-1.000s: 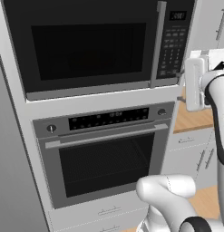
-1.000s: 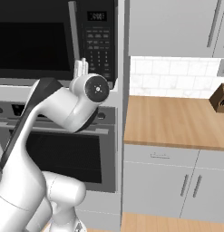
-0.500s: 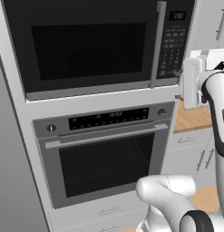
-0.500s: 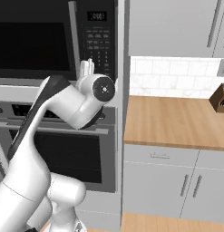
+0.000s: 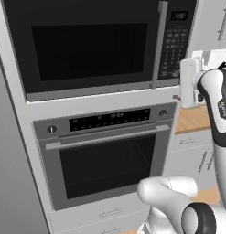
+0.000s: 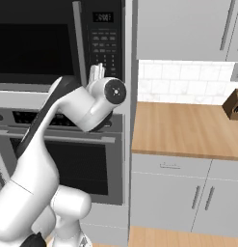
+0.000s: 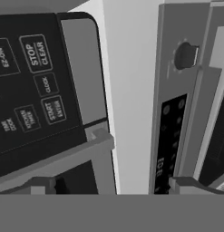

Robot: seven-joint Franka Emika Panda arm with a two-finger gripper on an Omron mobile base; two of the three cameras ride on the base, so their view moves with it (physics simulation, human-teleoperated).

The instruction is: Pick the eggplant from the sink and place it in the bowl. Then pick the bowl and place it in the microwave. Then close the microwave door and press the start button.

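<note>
From the left base view, the microwave door [image 5: 89,45] is shut, so by my reading only the start press is left; the hand [image 5: 188,82] hangs near the keypad's lower right corner. From the right base view, the hand [image 6: 97,73] points at the keypad. In the hand view, the START button [image 7: 55,110] sits close ahead, fingers spread wide, grasping nothing. The bowl and eggplant are presumably inside the microwave [image 5: 174,27].

Microwave door [image 5: 87,45] apparently shut, end effector [image 5: 182,89] beside.
</note>
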